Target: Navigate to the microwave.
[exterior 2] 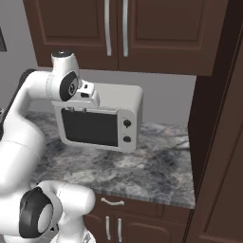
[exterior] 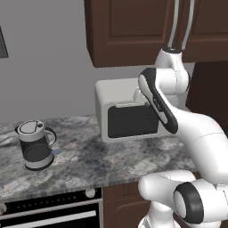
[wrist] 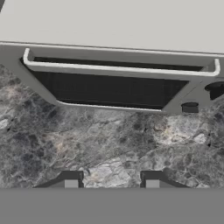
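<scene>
Base parked at a grey marble counter (exterior 2: 156,166) under dark brown wall cabinets (exterior 2: 142,33). Straight ahead sits a white boxy appliance (exterior 2: 102,118) with a black front panel, bar handle along the top of its door and two dark knobs on its right side; this is the microwave. Arm is folded up in front of the appliance. Gripper (wrist: 111,181) hangs over bare counter just short of the appliance, fingers (wrist: 71,180) parted with a clear gap, holding nothing. Kettle (exterior: 34,144), grey and black, stands on the counter well to the left. Black oven front (exterior: 49,213) with a round knob sits below it. Tall dark cabinet side (exterior 2: 218,142) closes off the right.
</scene>
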Robot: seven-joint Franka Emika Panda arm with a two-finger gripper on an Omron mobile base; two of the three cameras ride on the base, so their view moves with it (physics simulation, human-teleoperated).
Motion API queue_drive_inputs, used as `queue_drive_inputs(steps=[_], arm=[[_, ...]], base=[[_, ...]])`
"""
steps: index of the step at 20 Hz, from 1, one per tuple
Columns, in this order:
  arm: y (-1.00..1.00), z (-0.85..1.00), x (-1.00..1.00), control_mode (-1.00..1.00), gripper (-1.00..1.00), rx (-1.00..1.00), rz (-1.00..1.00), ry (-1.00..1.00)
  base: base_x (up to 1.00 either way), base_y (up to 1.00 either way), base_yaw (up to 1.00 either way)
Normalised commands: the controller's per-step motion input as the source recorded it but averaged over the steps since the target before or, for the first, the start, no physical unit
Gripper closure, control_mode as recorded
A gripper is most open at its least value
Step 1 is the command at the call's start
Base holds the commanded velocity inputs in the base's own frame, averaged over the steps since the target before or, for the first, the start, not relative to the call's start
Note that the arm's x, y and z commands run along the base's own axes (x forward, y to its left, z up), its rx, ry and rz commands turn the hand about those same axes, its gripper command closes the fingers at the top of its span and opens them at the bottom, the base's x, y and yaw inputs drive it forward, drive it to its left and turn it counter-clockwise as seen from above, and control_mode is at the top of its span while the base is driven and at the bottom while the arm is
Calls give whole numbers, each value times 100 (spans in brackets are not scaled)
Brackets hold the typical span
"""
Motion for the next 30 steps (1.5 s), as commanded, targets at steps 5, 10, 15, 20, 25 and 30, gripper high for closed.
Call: queue_drive_inputs(steps=[5,10,15,20,25,30], arm=[[0,0,-46,-100,-100,0,0,-3],[0,-2,-98,-100,-100,0,0,-9],[0,-6,-82,-100,-100,0,0,-2],[0,0,-55,-100,-100,0,0,0],[0,0,-44,100,-100,0,0,-1],[0,0,0,100,-100,0,0,0]], base=[[0,0,0],[0,0,0],[0,0,0],[0,0,0],[-17,0,0],[-88,0,-3]])
